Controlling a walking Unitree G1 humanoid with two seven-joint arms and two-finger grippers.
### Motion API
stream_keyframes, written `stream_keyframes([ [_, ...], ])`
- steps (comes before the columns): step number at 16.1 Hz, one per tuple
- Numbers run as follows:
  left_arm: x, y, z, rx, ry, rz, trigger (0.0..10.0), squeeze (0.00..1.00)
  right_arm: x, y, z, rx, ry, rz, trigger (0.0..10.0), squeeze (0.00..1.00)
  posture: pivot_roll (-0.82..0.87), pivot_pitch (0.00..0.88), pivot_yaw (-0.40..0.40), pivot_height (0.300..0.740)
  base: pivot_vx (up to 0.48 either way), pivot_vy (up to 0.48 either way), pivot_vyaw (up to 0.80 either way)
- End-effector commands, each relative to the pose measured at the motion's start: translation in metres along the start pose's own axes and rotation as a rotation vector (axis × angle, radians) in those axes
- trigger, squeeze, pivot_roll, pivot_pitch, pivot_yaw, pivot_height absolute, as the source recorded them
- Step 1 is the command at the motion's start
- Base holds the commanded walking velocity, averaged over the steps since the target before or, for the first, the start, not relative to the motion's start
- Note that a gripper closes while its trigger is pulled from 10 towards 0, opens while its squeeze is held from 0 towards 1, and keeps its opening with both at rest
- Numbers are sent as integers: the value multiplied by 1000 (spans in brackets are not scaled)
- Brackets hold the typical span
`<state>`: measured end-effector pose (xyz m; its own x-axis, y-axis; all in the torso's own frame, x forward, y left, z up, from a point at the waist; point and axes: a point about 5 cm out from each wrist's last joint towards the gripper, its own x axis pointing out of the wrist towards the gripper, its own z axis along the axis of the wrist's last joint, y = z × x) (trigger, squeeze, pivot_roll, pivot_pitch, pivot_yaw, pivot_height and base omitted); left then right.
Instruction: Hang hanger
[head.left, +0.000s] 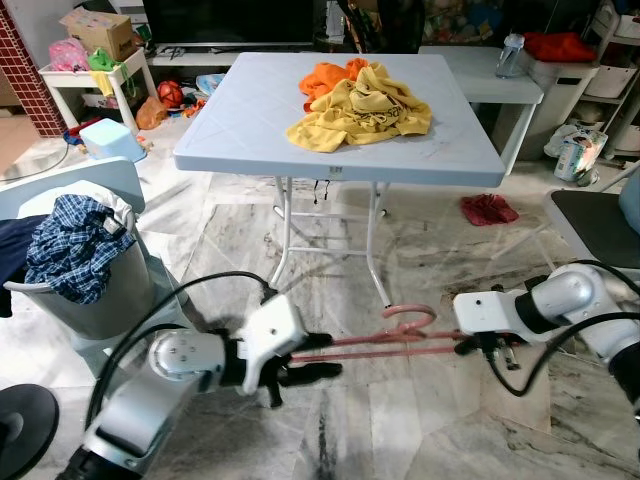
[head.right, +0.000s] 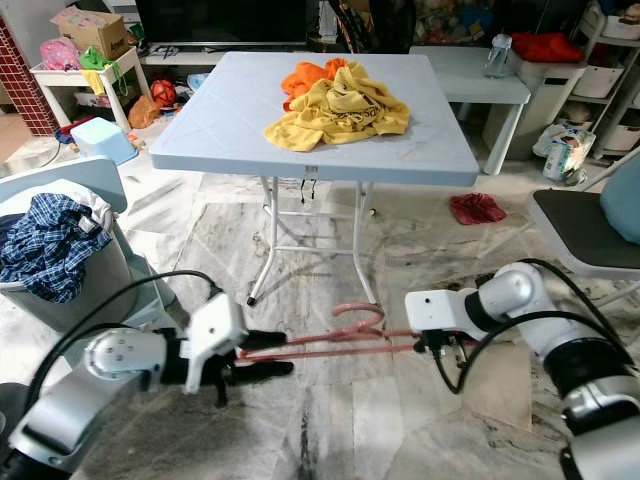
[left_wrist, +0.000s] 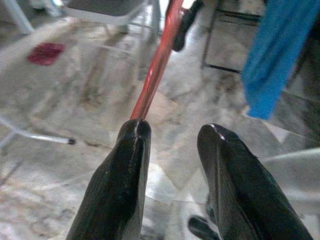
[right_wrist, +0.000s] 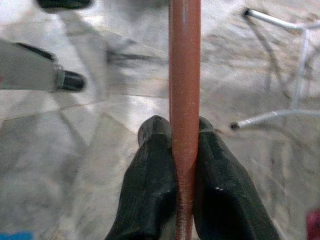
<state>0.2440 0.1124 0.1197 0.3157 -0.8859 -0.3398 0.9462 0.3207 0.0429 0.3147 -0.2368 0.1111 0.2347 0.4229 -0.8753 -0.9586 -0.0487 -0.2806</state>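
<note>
Right gripper (right_wrist: 184, 150) around pink hanger (head.left: 390, 340)

folding table (head.left: 250, 130), yellow clothes (head.left: 365, 110), laundry basket (head.left: 100, 300)

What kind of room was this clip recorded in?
Most likely a lived-in family living room doing duty for laundry: a folding table with crumpled clothes, a full laundry basket, and toys on the marble floor near a TV stand.
</note>
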Motion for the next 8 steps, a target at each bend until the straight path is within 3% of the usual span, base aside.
stream_keyframes([
  [1, -6, 7, 5, 2, -39, 73, 10000, 1000, 1, -10, 4, -25, 12, -86, 0, 0, -69, 0, -15, 740, 0, 0, 0],
  [4, -12, 24, 5, -24, -118, 372, 10000, 1000, 15, -16, 4, 180, -70, -288, 0, 0, -62, 0, -21, 740, 0, 0, 0],
  [6, -12, 30, 6, -131, -219, 634, 10000, 1000, 27, -15, -3, 497, -171, -438, 0, 0, -61, 0, -22, 740, 0, 0, 0],
  [8, -9, 26, 6, -172, -256, 735, 10000, 1000, 34, -14, -3, 670, -251, -517, 0, 0, -65, 0, -22, 740, 0, 0, 0],
])
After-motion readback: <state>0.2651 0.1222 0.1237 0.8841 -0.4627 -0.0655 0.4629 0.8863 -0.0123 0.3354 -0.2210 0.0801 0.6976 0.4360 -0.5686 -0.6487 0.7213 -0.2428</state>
